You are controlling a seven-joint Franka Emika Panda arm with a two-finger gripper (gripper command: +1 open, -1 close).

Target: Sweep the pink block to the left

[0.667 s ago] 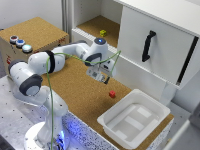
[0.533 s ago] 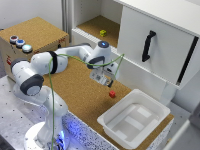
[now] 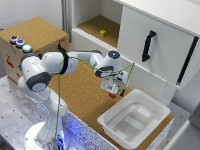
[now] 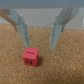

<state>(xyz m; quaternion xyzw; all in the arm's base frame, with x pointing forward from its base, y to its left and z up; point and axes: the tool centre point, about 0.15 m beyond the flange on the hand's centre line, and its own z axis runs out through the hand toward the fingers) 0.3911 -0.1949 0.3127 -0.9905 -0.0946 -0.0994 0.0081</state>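
The pink block (image 4: 31,56) is a tiny red-pink cube lying on the cork surface (image 4: 65,67). In the wrist view my gripper (image 4: 39,46) is open and empty. Both fingers (image 4: 56,31) are still well above the cork, and the block shows just off the fingertips, nearer one finger and not between them. In the exterior view my gripper (image 3: 114,89) is over the cork. The block (image 3: 112,93) shows only as a red speck just beneath it, mostly hidden by the hand.
A white bin (image 3: 134,119) stands close to the gripper's exterior-view right. An open cabinet door with a black handle (image 3: 147,46) hangs behind it. A small yellow-green block (image 3: 103,33) sits in the cabinet. A box with coloured caps (image 3: 20,43) stands at the far left.
The gripper has moved down and toward the exterior view's right, closing on the pink block. The block has not visibly moved.
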